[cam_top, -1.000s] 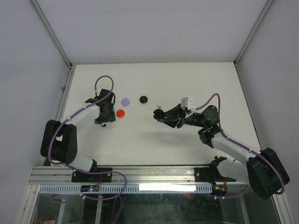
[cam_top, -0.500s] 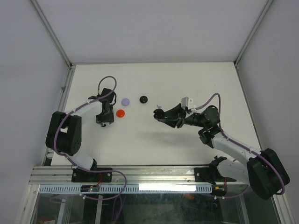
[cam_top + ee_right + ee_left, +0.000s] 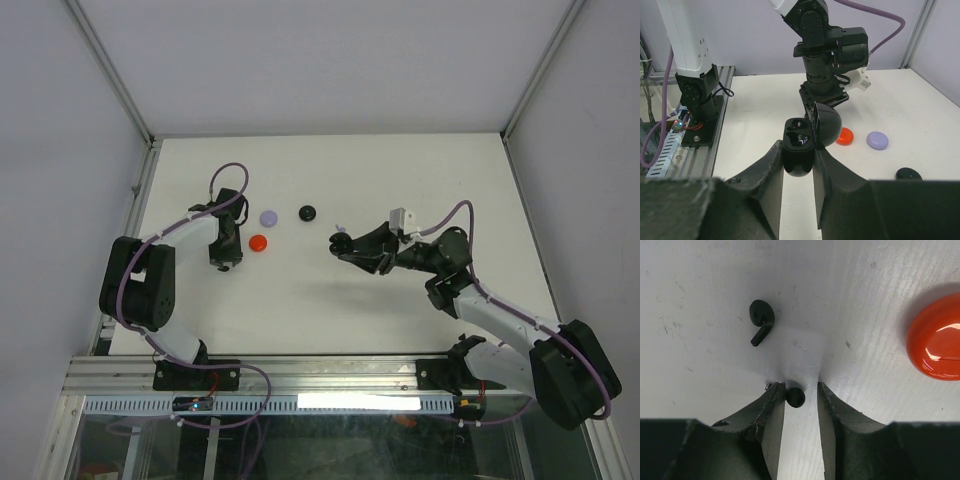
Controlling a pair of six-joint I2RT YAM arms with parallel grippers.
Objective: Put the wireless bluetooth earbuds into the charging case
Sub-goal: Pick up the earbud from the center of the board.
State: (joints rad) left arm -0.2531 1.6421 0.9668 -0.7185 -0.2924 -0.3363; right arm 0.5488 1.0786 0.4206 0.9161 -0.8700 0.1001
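Two black earbuds lie on the white table in the left wrist view. One earbud (image 3: 761,321) lies loose ahead of the fingers. The other earbud (image 3: 795,397) sits between the tips of my left gripper (image 3: 799,387), touching the left finger, with a gap to the right finger; the jaws stand narrowly open. My left gripper (image 3: 224,262) points down at the table's left side. My right gripper (image 3: 800,150) is shut on the black charging case (image 3: 800,142), held above the table with its lid (image 3: 827,125) swung open and both sockets showing empty.
A red round case (image 3: 936,337) lies just right of the left fingers, also in the top view (image 3: 258,242). A lilac case (image 3: 268,216) and a black round case (image 3: 307,211) lie farther back. A tiny pale bud (image 3: 340,227) lies near the right gripper (image 3: 342,245).
The left jaws have narrowed around the black earbud on the table, and the left arm has shifted slightly. The right arm and its case have not moved.
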